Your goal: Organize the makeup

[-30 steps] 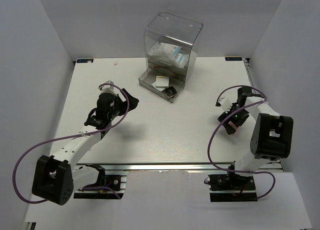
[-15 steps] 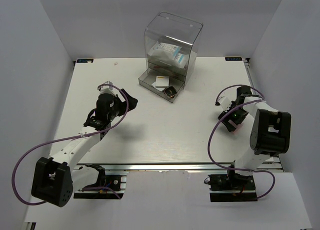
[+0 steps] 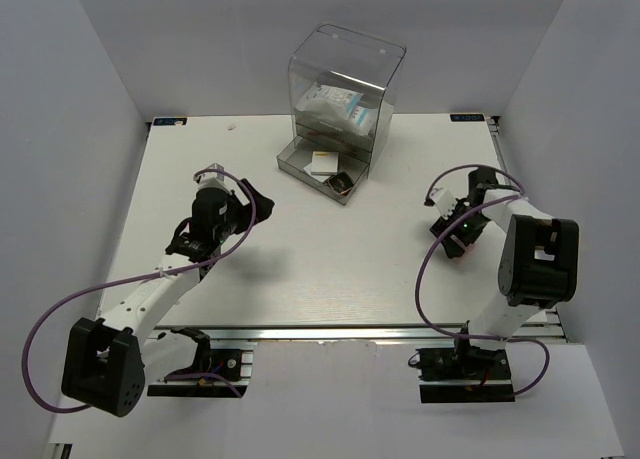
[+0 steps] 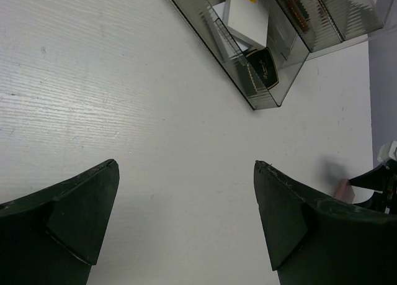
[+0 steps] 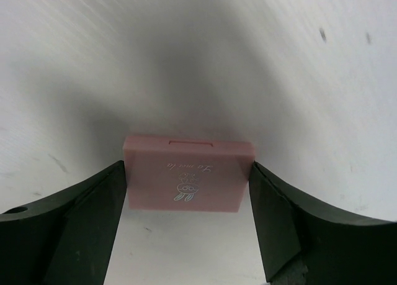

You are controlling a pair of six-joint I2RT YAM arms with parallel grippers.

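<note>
The left end effector (image 4: 186, 164) hovers over the left middle of the worktop (image 3: 300, 264) with its fingers spread fully wide and nothing between them. Bare white surface shows in the gap, and no makeup lies close to it.

Ahead of it and to the right, at the back of the worktop, stands the clear drawer box (image 3: 346, 74). A packet with white contents (image 3: 335, 104) sits in the upper part. The low drawer (image 3: 290, 162) is pulled out toward the arms and holds a white square (image 4: 247, 15) with a black gold-rimmed compact (image 4: 263, 66) just beside it, toward the drawer's right front corner.

Further right, well apart from the box, the pink square (image 5: 186, 173) is held just over the worktop near the right edge (a small printed figure and a line of script show on its lid). The right end effector (image 5: 187, 166) is down over it, nearly wide open, with one finger (image 5: 93, 204) at the square's left edge and the other at its right. The square fills the whole gap and both fingers appear to touch its sides. They are clamped on it, and it moves with them.
</note>
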